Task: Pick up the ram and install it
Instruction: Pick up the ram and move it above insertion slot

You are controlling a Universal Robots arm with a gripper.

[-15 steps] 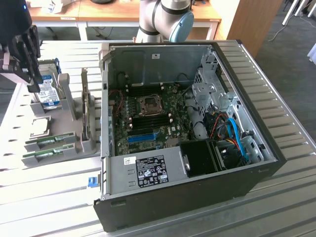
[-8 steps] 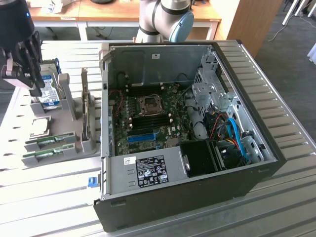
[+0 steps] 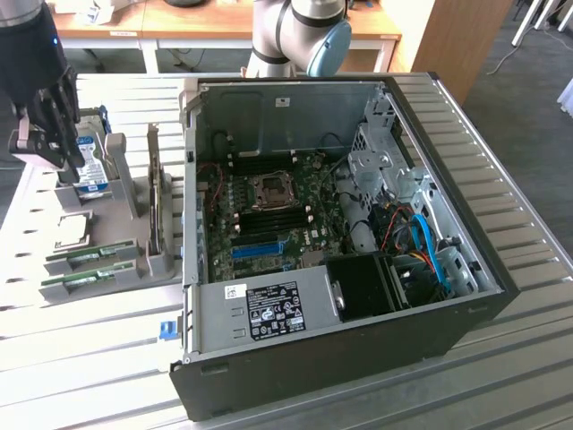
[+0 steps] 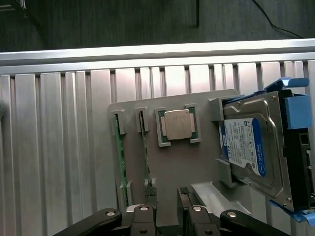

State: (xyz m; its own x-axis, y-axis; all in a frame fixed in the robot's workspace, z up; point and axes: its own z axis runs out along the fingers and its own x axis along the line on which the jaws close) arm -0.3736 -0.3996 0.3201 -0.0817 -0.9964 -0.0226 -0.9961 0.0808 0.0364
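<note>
Grey slotted tray (image 3: 31, 224), exterior view: my black gripper (image 3: 43, 152) hung over it near the blue-labelled silver hard drive (image 3: 89, 170), apart from the two thin green ram sticks (image 3: 89, 257) lying in their slots at the tray's other end, beside the open black computer case (image 3: 358, 358). Fingertips were hard to make out against the drive.

Wrist view: gripper (image 4: 167, 201) was released, nothing between the jaws. Ram sticks (image 4: 118, 157) stood edge-on just past my fingertips, beside the square silver processor (image 4: 177, 124). A good pick, I judged, needed jaws centred on one stick, square across its thin faces, descending straight. Stick ends nearest my fingers were hidden; chips unreadable.
</note>
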